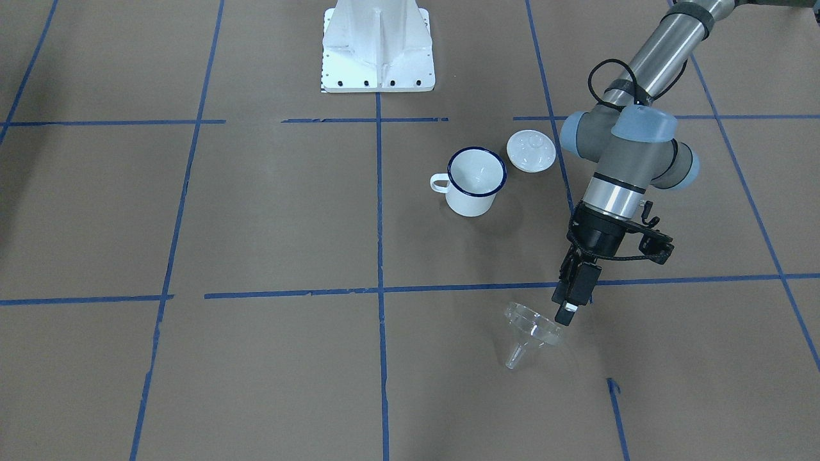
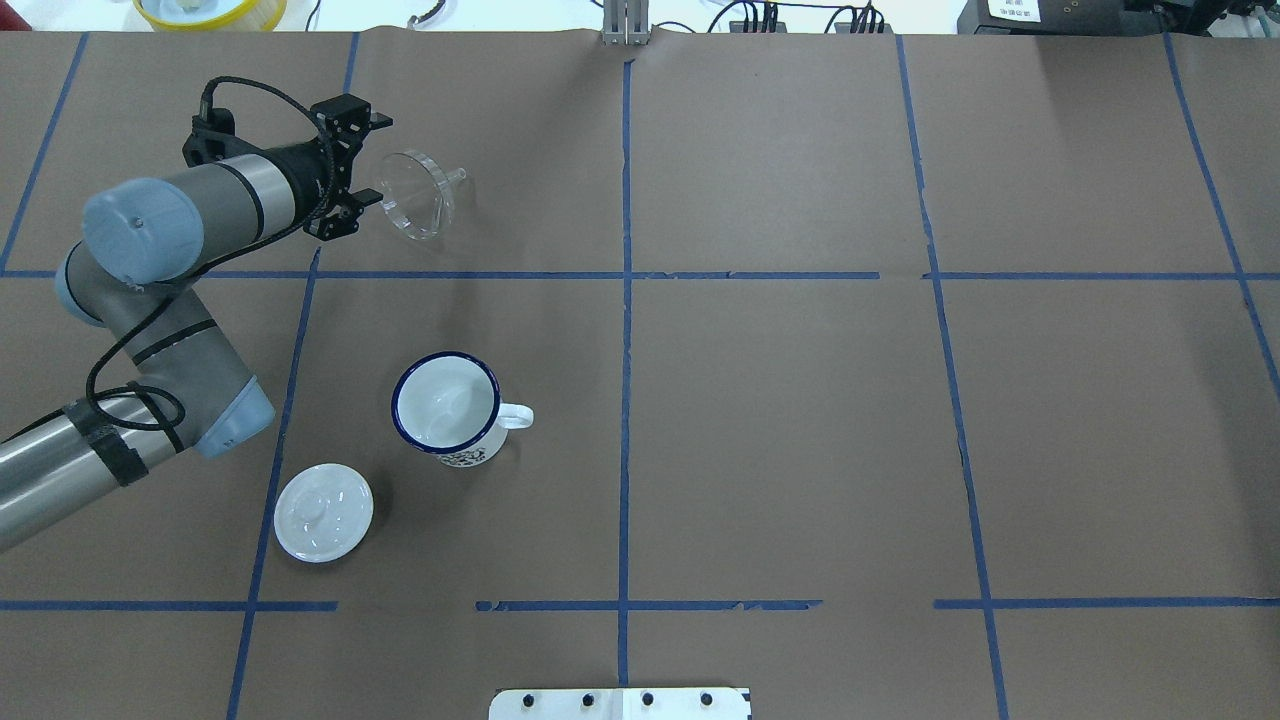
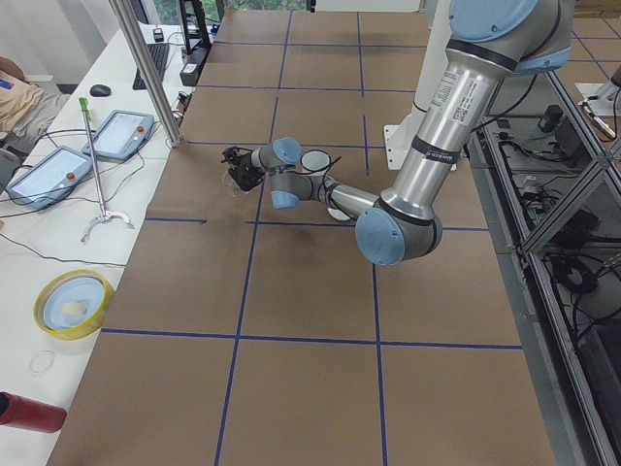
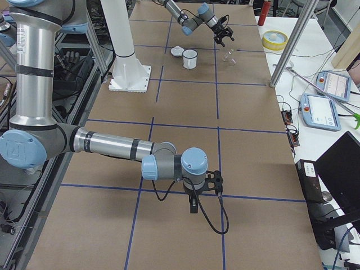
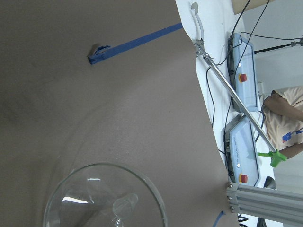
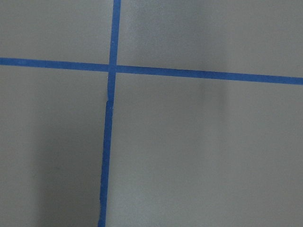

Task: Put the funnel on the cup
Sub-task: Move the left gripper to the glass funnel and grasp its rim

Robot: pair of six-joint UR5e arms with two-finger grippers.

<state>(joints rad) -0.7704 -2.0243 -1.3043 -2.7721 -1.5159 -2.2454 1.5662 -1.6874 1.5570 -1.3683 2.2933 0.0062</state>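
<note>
The clear plastic funnel [image 1: 532, 330] rests tilted on the brown table, spout pointing away from my left gripper [image 1: 567, 312]. That gripper is open and not holding the funnel; this also shows in the overhead view, gripper [image 2: 365, 205] and funnel [image 2: 415, 195]. The left wrist view looks into the funnel's cone [image 5: 104, 198]. The white mug [image 1: 475, 179] with a dark blue rim stands upright and empty, nearer the robot's base, also seen from overhead [image 2: 445, 405]. My right gripper [image 4: 193, 207] hovers far off over the table; I cannot tell whether it is open or shut.
A round white knobbed lid [image 1: 530, 151] lies beside the mug, near my left arm. The white robot base [image 1: 378, 51] stands behind. A yellow bowl [image 2: 210, 10], a metal post [image 4: 289, 50] and operator pendants [image 4: 329, 84] sit along the table's far edge.
</note>
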